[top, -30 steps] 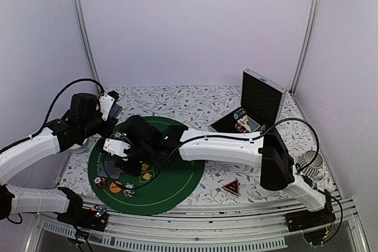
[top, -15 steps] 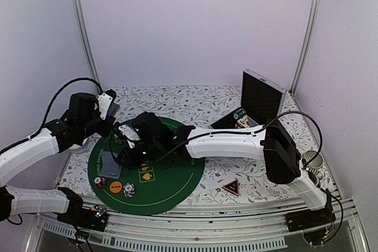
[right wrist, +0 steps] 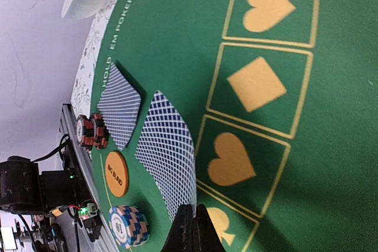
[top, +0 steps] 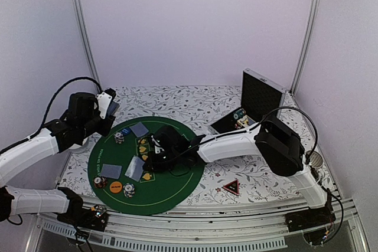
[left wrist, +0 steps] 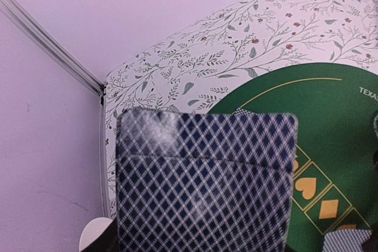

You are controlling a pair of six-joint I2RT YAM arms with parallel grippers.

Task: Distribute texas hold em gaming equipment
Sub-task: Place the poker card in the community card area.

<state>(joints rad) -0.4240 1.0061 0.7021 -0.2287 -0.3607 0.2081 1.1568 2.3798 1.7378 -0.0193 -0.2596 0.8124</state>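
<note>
hold'em deal running partway: three cards [top: 134, 168], chips [top: 129, 190] lying on mat [top: 177, 184].
left jaws pinching deck [left wrist: 207, 181] at 10 o'clock; right jaws pressing together, holding a card; more dealing pending.

top: overhead, far | wrists: close, low | shared: green mat [top: 171, 190]

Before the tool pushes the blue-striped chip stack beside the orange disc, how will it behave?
The blue-striped chip stack looks like several loose discs, so a high push would probably shear it apart. On the green mat a low push may slide it whole. Spilled chips could roll.
</note>
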